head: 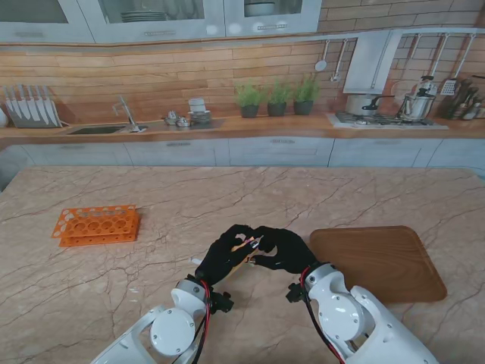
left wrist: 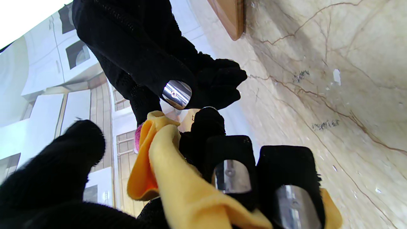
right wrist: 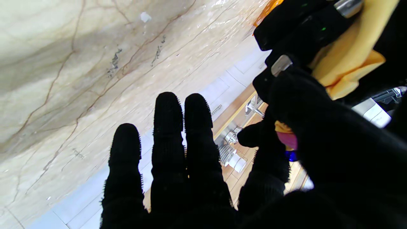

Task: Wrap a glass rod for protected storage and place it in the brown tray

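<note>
Stand view: my left hand (head: 224,254) and right hand (head: 284,249) meet over the worktop's near middle, beside the tray (head: 379,262).

Left wrist: left fingers pinch the cloth (left wrist: 178,178); rod hidden inside.

Right wrist: right fingers (right wrist: 168,127) spread, thumb on the bundle. Risk: loose wrap lets the rod slide out.
</note>
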`<action>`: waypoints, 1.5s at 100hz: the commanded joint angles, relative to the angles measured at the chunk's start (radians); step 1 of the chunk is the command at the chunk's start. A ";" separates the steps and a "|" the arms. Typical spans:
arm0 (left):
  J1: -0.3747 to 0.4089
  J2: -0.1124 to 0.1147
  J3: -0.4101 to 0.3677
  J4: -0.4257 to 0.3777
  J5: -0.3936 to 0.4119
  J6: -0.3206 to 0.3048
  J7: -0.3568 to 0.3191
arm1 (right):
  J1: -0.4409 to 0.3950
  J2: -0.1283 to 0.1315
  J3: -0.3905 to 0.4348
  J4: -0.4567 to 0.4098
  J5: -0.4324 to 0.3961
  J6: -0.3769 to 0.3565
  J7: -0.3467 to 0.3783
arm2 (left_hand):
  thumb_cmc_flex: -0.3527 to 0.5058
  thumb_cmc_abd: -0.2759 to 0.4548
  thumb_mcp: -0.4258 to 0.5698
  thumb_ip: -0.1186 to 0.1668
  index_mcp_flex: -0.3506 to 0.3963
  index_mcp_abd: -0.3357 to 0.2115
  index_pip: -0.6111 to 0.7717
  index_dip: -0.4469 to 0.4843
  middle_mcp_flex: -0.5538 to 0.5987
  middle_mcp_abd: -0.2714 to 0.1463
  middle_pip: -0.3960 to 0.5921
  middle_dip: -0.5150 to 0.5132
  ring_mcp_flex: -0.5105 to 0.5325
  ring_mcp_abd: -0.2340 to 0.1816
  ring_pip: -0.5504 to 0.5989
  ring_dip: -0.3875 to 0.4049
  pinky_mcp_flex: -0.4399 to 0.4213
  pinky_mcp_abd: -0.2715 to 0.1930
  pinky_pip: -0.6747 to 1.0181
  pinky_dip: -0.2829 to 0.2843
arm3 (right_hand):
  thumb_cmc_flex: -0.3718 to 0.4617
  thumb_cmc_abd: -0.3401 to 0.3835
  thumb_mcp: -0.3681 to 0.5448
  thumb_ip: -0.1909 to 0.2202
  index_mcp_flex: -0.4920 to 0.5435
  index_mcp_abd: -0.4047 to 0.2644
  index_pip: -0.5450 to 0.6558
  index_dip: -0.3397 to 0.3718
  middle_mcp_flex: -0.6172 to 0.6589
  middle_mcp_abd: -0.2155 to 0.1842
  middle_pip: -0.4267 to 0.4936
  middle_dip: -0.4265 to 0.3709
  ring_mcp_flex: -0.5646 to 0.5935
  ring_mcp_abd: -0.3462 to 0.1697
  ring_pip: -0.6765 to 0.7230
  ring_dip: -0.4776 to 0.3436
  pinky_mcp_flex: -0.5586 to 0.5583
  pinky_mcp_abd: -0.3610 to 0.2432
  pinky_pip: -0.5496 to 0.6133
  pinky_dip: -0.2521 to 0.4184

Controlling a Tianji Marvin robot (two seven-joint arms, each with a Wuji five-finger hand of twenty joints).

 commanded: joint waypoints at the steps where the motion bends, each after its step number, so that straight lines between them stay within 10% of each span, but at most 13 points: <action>1: -0.003 -0.013 0.001 -0.029 -0.003 -0.003 -0.003 | -0.014 -0.005 -0.012 0.010 0.009 0.009 0.013 | -0.061 0.022 -0.070 -0.041 -0.035 -0.174 0.012 0.002 -0.077 -0.062 -0.011 -0.006 0.019 -0.034 0.085 0.038 0.032 -0.062 0.260 0.000 | -0.047 -0.050 -0.019 0.023 0.022 0.160 0.025 0.032 -0.009 -0.007 0.012 0.005 0.018 -0.015 0.013 0.011 -0.005 -0.007 -0.007 0.024; 20: 0.000 -0.017 0.001 -0.034 -0.010 0.009 0.006 | -0.004 -0.012 -0.030 0.016 0.042 0.014 0.010 | -0.046 0.156 -0.320 -0.026 -0.077 -0.177 -0.024 -0.008 -0.108 -0.035 -0.039 0.002 0.018 -0.002 0.077 0.049 0.029 -0.023 0.260 -0.003 | -0.071 -0.041 -0.045 0.016 0.003 0.160 0.011 0.047 -0.014 -0.003 0.024 0.011 0.014 -0.013 0.038 0.027 -0.006 -0.006 -0.011 0.026; 78: -0.034 -0.056 0.043 0.025 0.026 0.011 0.110 | 0.048 -0.047 -0.102 0.044 0.184 0.037 -0.011 | -0.080 0.393 -0.449 -0.004 -0.187 -0.207 -0.048 -0.022 -0.221 -0.028 -0.107 -0.006 -0.025 0.049 0.050 0.103 0.022 0.025 0.260 -0.043 | -0.129 0.021 -0.094 -0.006 0.006 0.147 0.006 0.064 -0.073 0.012 0.074 0.039 -0.045 -0.018 0.111 0.065 -0.025 -0.024 -0.007 0.035; 116: -0.042 -0.059 0.069 0.028 0.070 0.005 0.128 | 0.062 -0.065 -0.126 0.031 0.353 0.086 0.035 | -0.058 0.389 -0.503 -0.003 -0.179 -0.229 -0.229 -0.130 -0.318 -0.043 -0.198 -0.064 -0.060 0.039 0.043 0.118 0.023 0.007 0.260 -0.067 | -0.121 0.074 -0.086 -0.002 0.033 0.120 0.013 0.071 -0.172 0.004 -0.007 0.001 -0.141 -0.040 -0.011 -0.002 -0.074 -0.058 -0.030 0.038; 136: -0.039 -0.058 0.076 0.018 0.074 0.018 0.126 | 0.062 -0.075 -0.130 0.025 0.413 0.110 0.034 | -0.046 0.369 -0.516 0.003 -0.175 -0.241 -0.323 -0.156 -0.371 -0.045 -0.263 -0.123 -0.099 0.047 0.034 0.132 0.022 0.002 0.260 -0.086 | -0.085 0.131 -0.070 -0.116 0.044 0.037 0.166 -0.090 -0.195 0.001 -0.057 -0.036 -0.174 -0.045 -0.091 -0.054 -0.095 -0.067 -0.063 0.046; 150: -0.038 -0.059 0.077 0.016 0.073 0.032 0.127 | 0.057 -0.081 -0.126 0.019 0.421 0.110 0.015 | -0.032 0.360 -0.500 0.008 -0.174 -0.243 -0.334 -0.140 -0.395 -0.047 -0.279 -0.146 -0.143 0.075 0.016 0.146 0.016 0.032 0.260 -0.138 | 0.021 0.241 -0.128 -0.098 0.181 0.030 0.251 -0.148 -0.148 -0.008 -0.055 -0.045 -0.163 -0.046 -0.091 -0.059 -0.093 -0.062 -0.072 0.048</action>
